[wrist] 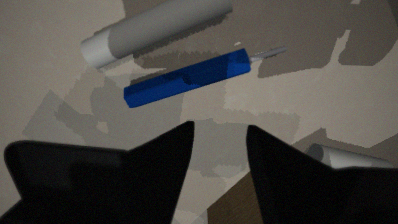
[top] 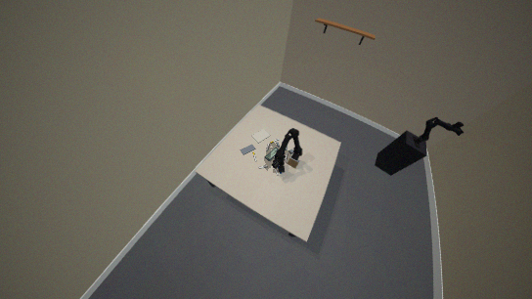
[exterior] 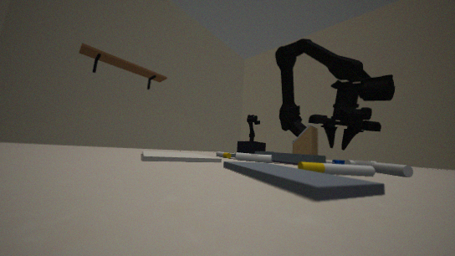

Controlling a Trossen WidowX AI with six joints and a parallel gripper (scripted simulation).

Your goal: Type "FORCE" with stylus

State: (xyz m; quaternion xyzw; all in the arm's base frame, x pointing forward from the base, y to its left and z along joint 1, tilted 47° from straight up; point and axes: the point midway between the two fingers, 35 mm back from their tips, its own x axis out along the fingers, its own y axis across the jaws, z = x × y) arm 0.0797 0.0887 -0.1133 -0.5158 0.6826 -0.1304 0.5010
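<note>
The blue stylus [wrist: 187,77] [exterior: 338,161] lies flat on the desk, its thin grey tip pointing right in the wrist view. My gripper [wrist: 220,130] [exterior: 338,148] [top: 279,170] is partly open and empty. It points down above the desk; in the wrist view the stylus lies just beyond the fingertips, almost crosswise to them. A low grey-green slab [exterior: 293,157] [top: 272,154], seemingly the keyboard, lies near the arm. Its keys cannot be made out.
A thick white rod [wrist: 155,30] lies beside the stylus. A wooden block [exterior: 309,143] [top: 292,162] [wrist: 232,202] stands near the arm. A white rod with a yellow end [exterior: 347,169], a blue-grey slab [exterior: 293,177] [top: 247,149] and a white slab [exterior: 180,156] [top: 261,136] also lie here.
</note>
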